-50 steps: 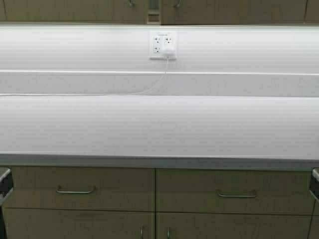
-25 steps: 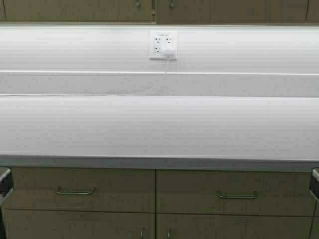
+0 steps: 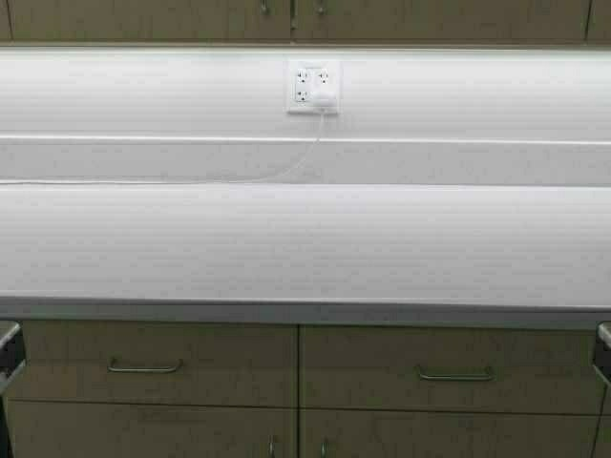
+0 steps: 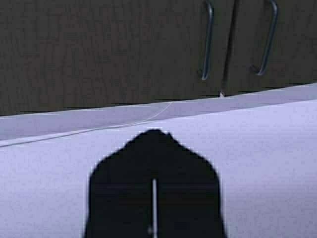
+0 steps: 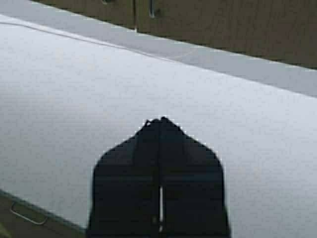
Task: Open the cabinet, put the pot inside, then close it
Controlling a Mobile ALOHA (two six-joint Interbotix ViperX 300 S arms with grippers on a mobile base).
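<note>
The cabinet (image 3: 143, 19) shows only as the bottom strip of its two tan doors along the top of the high view. The doors are shut, and their handle ends (image 3: 264, 8) flank the middle seam. It also shows in the left wrist view (image 4: 99, 49) with both curved handles (image 4: 208, 42), and in the right wrist view (image 5: 223, 25). The pot is out of view. My left gripper (image 4: 154, 134) is shut and empty, high before the cabinet at the left. My right gripper (image 5: 160, 120) is shut and empty, high at the right.
A white countertop (image 3: 305, 248) spans the view. A wall outlet (image 3: 312, 86) holds a white plug, and its thin cable (image 3: 191, 180) runs left along the backsplash. Below are tan drawers with horizontal handles (image 3: 143, 366).
The dark gap between the two wall cabinet doors has closed to a thin seam, and their handles have come nearer each other. The arms have moved lower, and the robot has not moved.
</note>
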